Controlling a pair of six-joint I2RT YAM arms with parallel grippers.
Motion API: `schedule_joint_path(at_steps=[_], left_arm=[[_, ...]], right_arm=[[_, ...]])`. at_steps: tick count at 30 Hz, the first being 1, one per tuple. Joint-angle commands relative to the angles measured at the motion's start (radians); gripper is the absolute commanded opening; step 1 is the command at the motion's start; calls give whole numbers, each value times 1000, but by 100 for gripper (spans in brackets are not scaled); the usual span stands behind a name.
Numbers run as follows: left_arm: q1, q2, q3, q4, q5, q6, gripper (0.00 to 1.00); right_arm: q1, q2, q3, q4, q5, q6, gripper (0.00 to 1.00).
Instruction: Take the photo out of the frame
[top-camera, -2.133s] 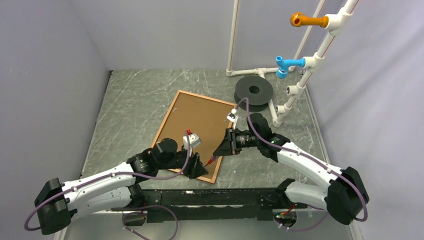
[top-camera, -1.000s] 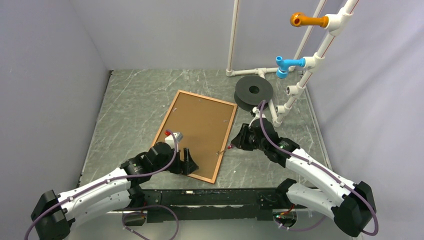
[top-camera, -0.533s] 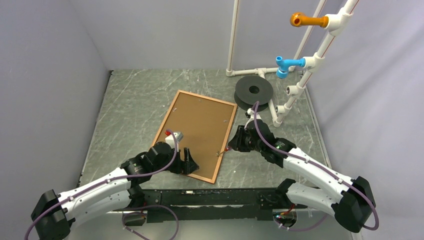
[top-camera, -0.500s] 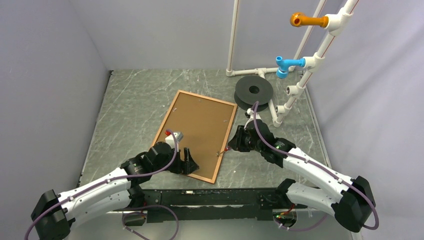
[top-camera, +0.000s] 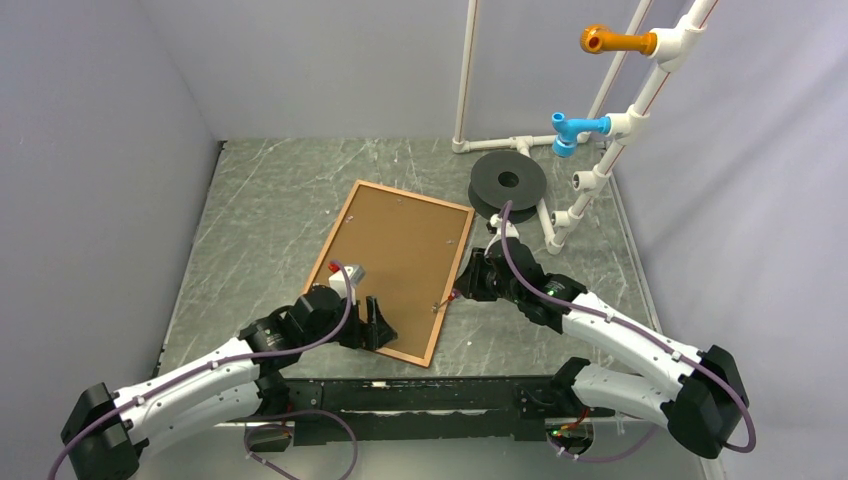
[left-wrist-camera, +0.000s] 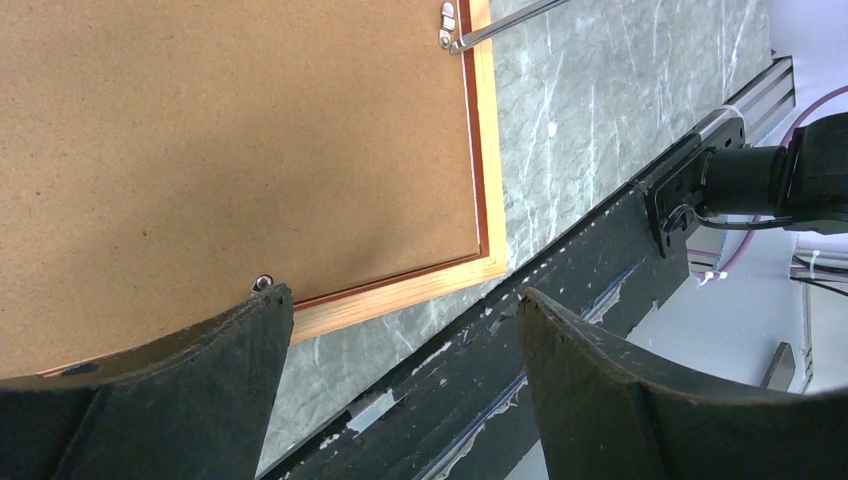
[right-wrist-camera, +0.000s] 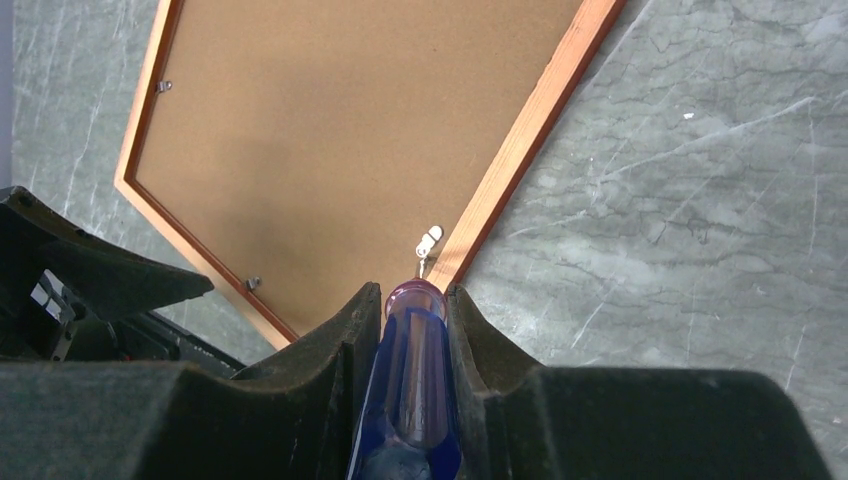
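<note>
The frame (top-camera: 416, 196) lies face down on the table, its reddish-brown rails around a plain brown backing panel (top-camera: 400, 250). The photo is hidden beneath that panel. My right gripper (right-wrist-camera: 413, 292) is shut on a screwdriver (right-wrist-camera: 412, 380) with a clear blue handle. The tool's tip rests at a small metal clip (right-wrist-camera: 428, 241) on the frame's right rail (right-wrist-camera: 545, 105). In the top view this gripper (top-camera: 465, 285) sits just right of that rail. My left gripper (left-wrist-camera: 400, 300) is open over the frame's near corner (left-wrist-camera: 480, 150), holding nothing; in the top view it (top-camera: 378, 330) hovers there.
A black spool (top-camera: 507, 182) lies at the back right beside a white pipe rack (top-camera: 600, 130) carrying blue and orange fittings. A black mounting rail (top-camera: 440, 395) runs along the near edge. Grey walls close the left, back and right.
Both arms drew apart two seconds ago. Over the last second the right gripper edged the screwdriver slightly toward the frame's right rail; the left arm stayed still.
</note>
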Motion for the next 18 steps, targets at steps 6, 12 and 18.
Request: schedule_joint_path(at_steps=[6,12,18], left_arm=[[1,1,6,35,11,-9,86],[1,16,19,32,19,3,86],[2,14,25,23,17,7,86]], right_arm=[[1,-13,24,-58,91,-33,0],[1,-23,15,-60,106,-29,0],[0,2,-3,2,78,-21,0]])
